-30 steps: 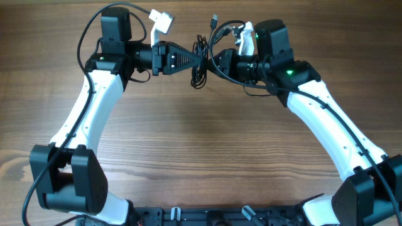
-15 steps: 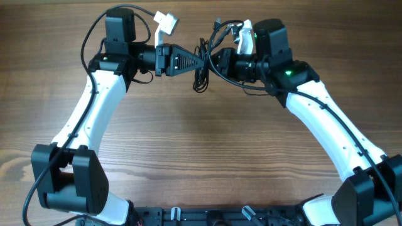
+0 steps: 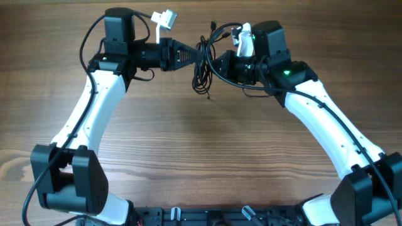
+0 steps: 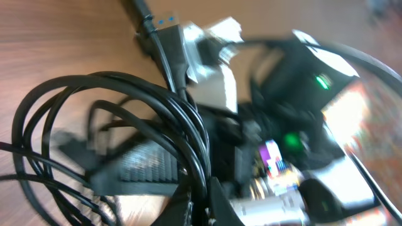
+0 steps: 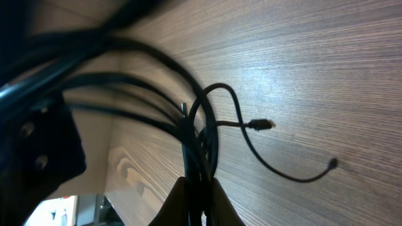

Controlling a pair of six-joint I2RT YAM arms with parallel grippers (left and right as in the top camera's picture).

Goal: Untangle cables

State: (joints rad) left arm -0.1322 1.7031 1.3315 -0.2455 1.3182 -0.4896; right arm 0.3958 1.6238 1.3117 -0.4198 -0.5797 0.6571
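A tangled bundle of thin black cables (image 3: 202,66) hangs above the wooden table between my two grippers at the far middle. My left gripper (image 3: 193,56) is shut on strands of the bundle from the left; in the left wrist view the cables (image 4: 157,119) loop out from its fingertips (image 4: 202,204). My right gripper (image 3: 213,63) is shut on the bundle from the right; in the right wrist view several strands (image 5: 201,144) run between its fingers (image 5: 200,188), and two loose plug ends (image 5: 260,124) trail over the table.
A white adapter block (image 3: 164,19) sits on the left wrist. A white camera mount is fixed to the right wrist. Thick black arm wires loop around both wrists. The wooden table (image 3: 201,157) spreads toward the front.
The left gripper has barely moved. The hanging bundle has shifted slightly and dangles lower.
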